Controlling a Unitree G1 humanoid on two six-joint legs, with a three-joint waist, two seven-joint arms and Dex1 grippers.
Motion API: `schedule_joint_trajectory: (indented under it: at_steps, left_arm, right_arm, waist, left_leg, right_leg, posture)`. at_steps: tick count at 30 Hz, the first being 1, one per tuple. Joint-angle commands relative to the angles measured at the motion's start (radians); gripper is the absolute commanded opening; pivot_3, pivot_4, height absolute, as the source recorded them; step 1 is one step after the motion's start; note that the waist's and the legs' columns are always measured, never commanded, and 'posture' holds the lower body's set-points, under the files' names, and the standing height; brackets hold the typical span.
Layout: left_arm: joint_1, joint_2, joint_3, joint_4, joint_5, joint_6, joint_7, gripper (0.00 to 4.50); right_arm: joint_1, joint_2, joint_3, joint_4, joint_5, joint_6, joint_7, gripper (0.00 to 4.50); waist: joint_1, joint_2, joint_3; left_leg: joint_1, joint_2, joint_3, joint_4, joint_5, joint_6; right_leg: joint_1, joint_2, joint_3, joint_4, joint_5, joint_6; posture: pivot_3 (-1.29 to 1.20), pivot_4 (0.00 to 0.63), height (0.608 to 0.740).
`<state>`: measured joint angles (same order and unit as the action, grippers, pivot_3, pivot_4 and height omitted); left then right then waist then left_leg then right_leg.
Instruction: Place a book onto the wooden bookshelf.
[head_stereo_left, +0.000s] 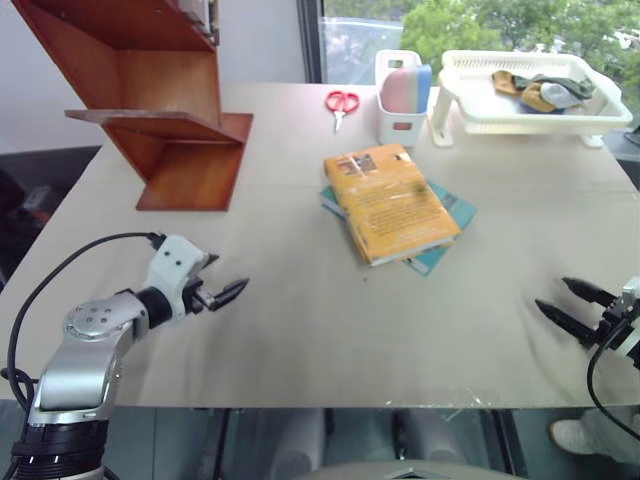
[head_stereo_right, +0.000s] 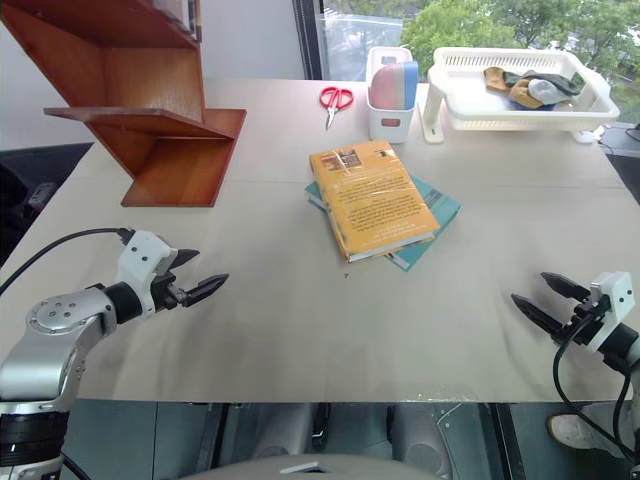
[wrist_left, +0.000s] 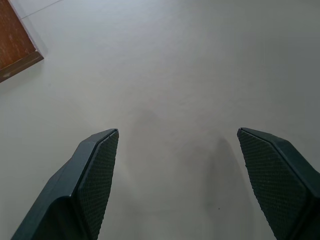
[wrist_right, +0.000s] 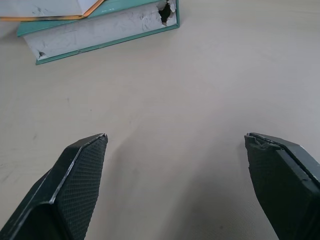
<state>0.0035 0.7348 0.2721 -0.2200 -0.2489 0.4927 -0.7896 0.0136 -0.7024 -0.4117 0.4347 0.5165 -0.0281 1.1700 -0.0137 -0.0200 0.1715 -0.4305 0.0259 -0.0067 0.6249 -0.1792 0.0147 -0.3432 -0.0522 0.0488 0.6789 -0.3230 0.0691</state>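
The book (head_stereo_left: 395, 205), thick and yellow-orange, lies flat in the middle of the table on top of a thinner teal book (head_stereo_left: 452, 214). The wooden bookshelf (head_stereo_left: 170, 110) stands at the table's far left corner, reddish-brown with slanted sides. My left gripper (head_stereo_left: 228, 276) hovers open over bare table near the front left, well short of the book. My right gripper (head_stereo_left: 551, 293) is open near the front right edge and points toward the two books. In the right wrist view its fingers (wrist_right: 75, 185) frame bare table, with the teal book (wrist_right: 100, 30) beyond. A corner of the bookshelf (wrist_left: 12, 50) shows past the left fingers (wrist_left: 95, 175).
Red-handled scissors (head_stereo_left: 342, 101) lie at the back centre. A white holder (head_stereo_left: 400, 120) with pink and blue sponges stands beside them. A white slatted basket (head_stereo_left: 530, 110) with cloths sits at the back right. The table's front edge (head_stereo_left: 320, 402) runs just below both grippers.
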Motion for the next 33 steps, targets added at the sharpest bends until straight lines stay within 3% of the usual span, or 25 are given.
schedule_joint_trajectory:
  at_steps: [1, 23, 27, 33]
  left_arm:
    - [0.042, -0.019, 0.063, -0.017, -0.038, -0.039, 0.004, 3.98]
    - [0.016, -0.04, 0.069, 0.011, -0.076, -0.086, 0.033, 3.98]
    - [-0.005, -0.035, 0.066, 0.005, -0.086, -0.084, 0.023, 3.98]
    - [-0.073, -0.01, 0.075, -0.01, -0.172, -0.052, -0.062, 3.98]
  right_arm:
    - [-0.019, -0.029, -0.027, -0.031, 0.024, 0.015, 0.023, 4.5]
    - [-0.095, -0.013, 0.009, -0.064, 0.012, 0.078, 0.027, 4.5]
    - [-0.177, 0.006, 0.038, -0.057, -0.001, 0.099, -0.014, 4.5]
    - [-0.464, 0.032, 0.114, 0.091, -0.089, 0.142, -0.167, 4.5]
  waist:
    - [0.0, 0.0, 0.0]
    - [0.0, 0.002, -0.001]
    - [-0.005, 0.003, -0.001]
    - [-0.006, 0.003, 0.0]
  left_leg:
    - [0.0, 0.0, 0.0, 0.0, 0.0, 0.0]
    - [0.0, -0.001, 0.001, -0.002, 0.0, 0.0]
    - [0.0, -0.001, 0.001, -0.002, 0.0, 0.0]
    - [0.0, -0.001, 0.001, -0.001, 0.0, 0.0]
  right_leg:
    - [0.0, 0.0, 0.0, 0.0, 0.0, 0.0]
    - [-0.001, -0.001, 0.001, -0.001, 0.0, 0.0]
    - [-0.001, -0.001, 0.001, 0.0, 0.0, 0.0]
    - [-0.001, 0.0, 0.001, 0.0, 0.0, 0.0]
  posture:
    - [0.0, 0.15, 0.74]
    - [0.0, 0.15, 0.74]
    - [0.0, 0.15, 0.74]
    - [0.0, 0.15, 0.74]
